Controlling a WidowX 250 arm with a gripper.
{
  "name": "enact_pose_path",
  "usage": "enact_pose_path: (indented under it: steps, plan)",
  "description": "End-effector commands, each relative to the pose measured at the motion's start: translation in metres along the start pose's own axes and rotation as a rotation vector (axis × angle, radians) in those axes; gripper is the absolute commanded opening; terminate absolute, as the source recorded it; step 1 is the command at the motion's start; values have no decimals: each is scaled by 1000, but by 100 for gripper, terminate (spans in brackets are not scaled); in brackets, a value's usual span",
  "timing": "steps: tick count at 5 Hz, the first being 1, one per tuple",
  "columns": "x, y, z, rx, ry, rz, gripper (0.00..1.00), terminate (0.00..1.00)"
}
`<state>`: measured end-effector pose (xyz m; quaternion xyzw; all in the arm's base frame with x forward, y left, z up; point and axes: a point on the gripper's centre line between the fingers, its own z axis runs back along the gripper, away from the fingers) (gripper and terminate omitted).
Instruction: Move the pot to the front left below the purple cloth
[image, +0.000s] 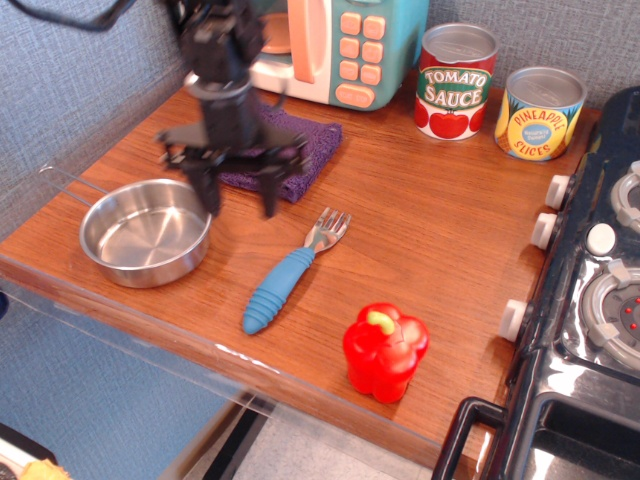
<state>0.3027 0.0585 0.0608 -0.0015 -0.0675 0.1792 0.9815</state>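
Note:
The pot (146, 232), a shallow shiny steel pan with a thin wire handle going up left, sits at the front left of the wooden counter. The purple cloth (302, 153) lies flat behind it, partly hidden by my arm. My gripper (240, 198) is open and empty. It hangs just right of the pot's far rim and in front of the cloth, its two dark fingers (211, 194) spread apart and clear of the pot.
A blue-handled fork (290, 272) lies right of the pot. A red pepper (385, 351) sits near the front edge. A toy microwave (340, 45), a tomato sauce can (455, 82) and a pineapple can (539, 113) stand at the back. A stove (590, 300) is at the right.

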Motion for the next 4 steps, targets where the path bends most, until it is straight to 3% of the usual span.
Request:
enact_pose_path:
  steps: [1,3,4]
  plan:
    - [-18,-48,37,-133,-83,-190,100,0]
    - [-15,-58,28,-125,-61,-241,100,0]
    - [-15,-58,28,-125,-61,-241,100,100]
